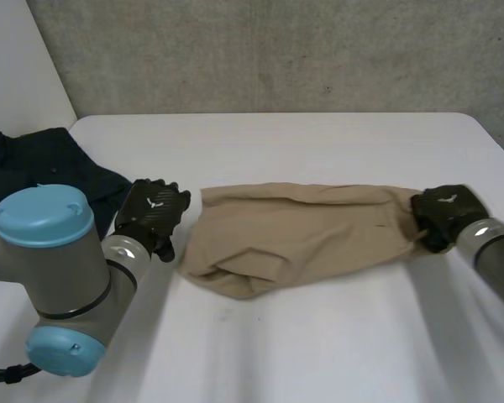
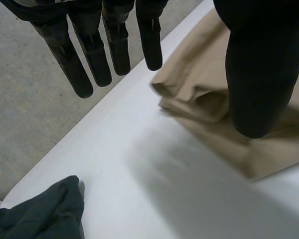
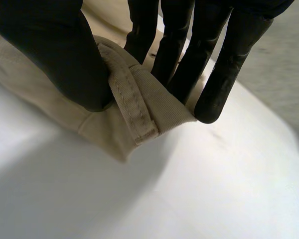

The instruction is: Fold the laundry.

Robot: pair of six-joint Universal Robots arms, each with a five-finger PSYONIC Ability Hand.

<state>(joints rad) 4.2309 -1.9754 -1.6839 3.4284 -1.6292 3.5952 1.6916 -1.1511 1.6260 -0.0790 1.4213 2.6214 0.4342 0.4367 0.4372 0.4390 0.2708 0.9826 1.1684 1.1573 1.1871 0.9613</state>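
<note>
Tan garment [image 1: 294, 235] — centre of the desk [image 1: 319, 353], lying 9-to-3 o'clock. Right hand [image 1: 441, 210]: at its 3 o'clock end, thumb and straight fingers pinching the hem [image 3: 139, 107]. Left hand [image 1: 155, 210]: just beside its 9 o'clock end, fingers straight, empty. Dark garment [image 1: 50, 164] — desk's 10 o'clock.

The head view looks down the tabletop [image 1: 319, 353] toward its far edge; both close wrist views share the tan cloth [image 1: 302, 231].

A white table [image 1: 319, 336] is carrying two pieces of laundry. A tan garment [image 1: 294, 231] is lying crumpled between the left hand [image 1: 154, 214] and the right hand [image 1: 443, 214]. A dark garment [image 1: 42, 164] is lying bunched near the left hand, on the side away from the tan one.
</note>
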